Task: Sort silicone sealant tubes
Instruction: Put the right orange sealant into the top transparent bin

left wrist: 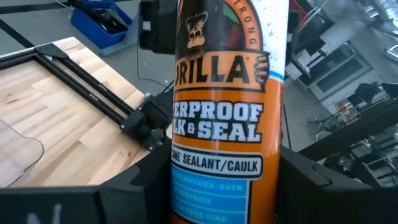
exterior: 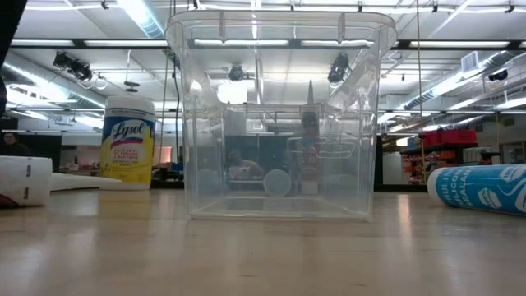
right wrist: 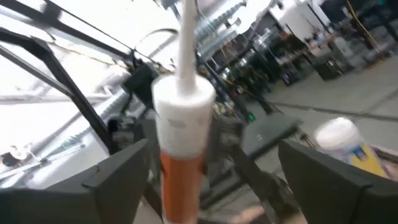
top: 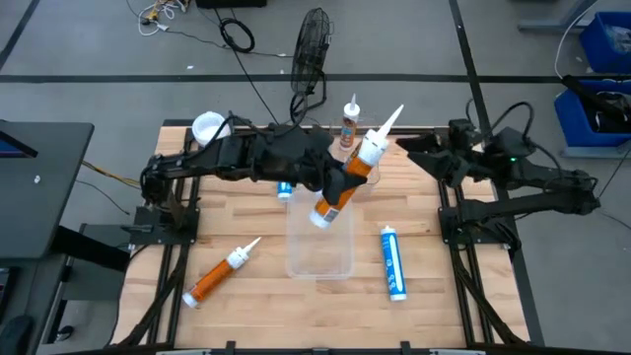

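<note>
My left gripper [top: 342,182] is shut on an orange sealant tube [top: 347,177] above the clear bin [top: 320,251]. The tube's white nozzle [top: 392,116] points up toward the far right. My right gripper [top: 412,148] is open; its fingers [right wrist: 118,177] are still short of that tube, to the right of its nozzle end [right wrist: 181,106]. A second orange tube [top: 349,123] stands upright beyond the bin. A third orange tube [top: 219,273] lies at the near left. One blue tube [top: 392,261] lies right of the bin. Another blue tube [top: 284,189] shows partly under my left arm. My left gripper pinches the orange tube's body about midway along [left wrist: 227,155] between its two fingers [left wrist: 140,186], which lie across the tube. The tube is lifted clear and tilted, with its base [top: 321,217] down over the bin and its nozzle up.
A yellow canister with a white lid [top: 209,128] stands at the far left and also shows in the low view [exterior: 127,141]. The clear bin [exterior: 279,123] stands open at the table's middle. Bare wood lies near the front edge [top: 325,316].
</note>
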Controlling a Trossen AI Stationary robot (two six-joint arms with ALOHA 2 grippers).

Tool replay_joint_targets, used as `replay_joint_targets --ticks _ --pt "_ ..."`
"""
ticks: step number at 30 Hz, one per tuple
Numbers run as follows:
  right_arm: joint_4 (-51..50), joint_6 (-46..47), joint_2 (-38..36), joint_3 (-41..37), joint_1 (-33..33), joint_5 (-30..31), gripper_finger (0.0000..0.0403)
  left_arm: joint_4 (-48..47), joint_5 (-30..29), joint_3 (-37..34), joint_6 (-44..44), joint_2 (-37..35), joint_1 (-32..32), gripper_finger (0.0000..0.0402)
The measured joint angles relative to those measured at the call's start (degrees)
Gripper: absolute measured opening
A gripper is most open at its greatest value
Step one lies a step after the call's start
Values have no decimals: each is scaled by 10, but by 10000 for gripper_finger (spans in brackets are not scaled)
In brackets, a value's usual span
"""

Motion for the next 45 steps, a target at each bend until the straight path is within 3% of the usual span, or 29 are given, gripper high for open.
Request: replay_joint_targets --ticks 13,27,33,43,45 --pt "156 -3 102 2 20 -3 382 1 0 0 -11 0 17 211" --pt "138 -44 185 101 31 8 378 7 -1 1 -11 1 20 211" --pt "144 -49 186 101 31 24 336 8 -1 1 -9 1 18 211" --pt "145 -46 187 101 27 29 215 8 2 1 9 1 19 211" --pt "145 -47 187 101 26 28 211 8 2 1 8 1 19 215"
